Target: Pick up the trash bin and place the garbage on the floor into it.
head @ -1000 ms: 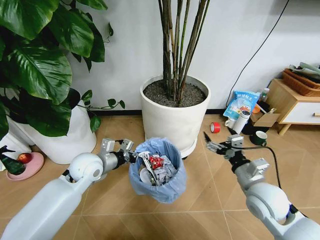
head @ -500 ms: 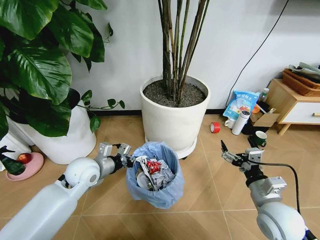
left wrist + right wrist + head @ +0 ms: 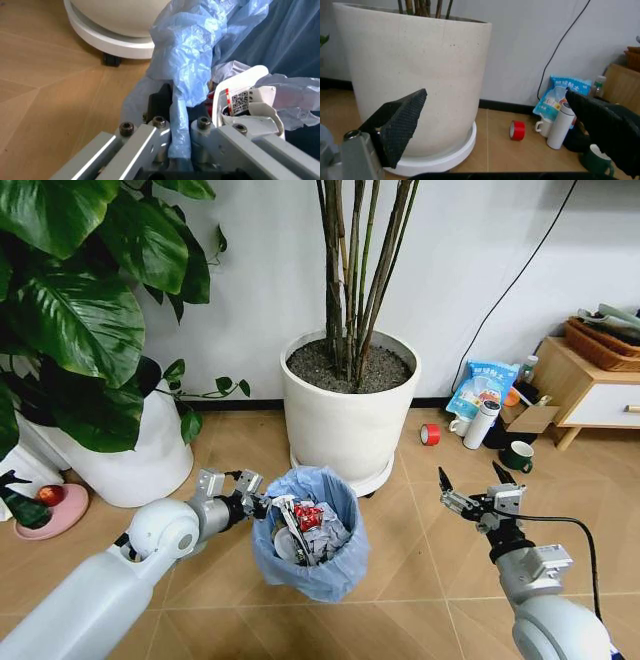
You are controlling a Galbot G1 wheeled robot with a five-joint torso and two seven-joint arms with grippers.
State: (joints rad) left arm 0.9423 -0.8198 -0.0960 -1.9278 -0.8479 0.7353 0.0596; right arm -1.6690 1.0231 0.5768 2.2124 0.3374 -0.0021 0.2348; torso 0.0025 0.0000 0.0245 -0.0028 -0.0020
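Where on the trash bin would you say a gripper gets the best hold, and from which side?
Grip the trash bin at its rim, one finger inside and one outside, from the robot's left: the wall is thin and bag-lined. The left gripper is shut on it exactly so.

White wall [image 3: 250, 280], black skirting, wooden cabinet [image 3: 590, 385] at right, big plant pots [image 3: 350, 405]

We see a large white plant pot [image 3: 348, 408] holding thin stems against the wall, a leafy plant [image 3: 80, 310] to its left, and a red tape roll [image 3: 430, 435], white bottle [image 3: 481, 424], blue packet [image 3: 483, 388] and wooden cabinet [image 3: 590, 385] to its right.
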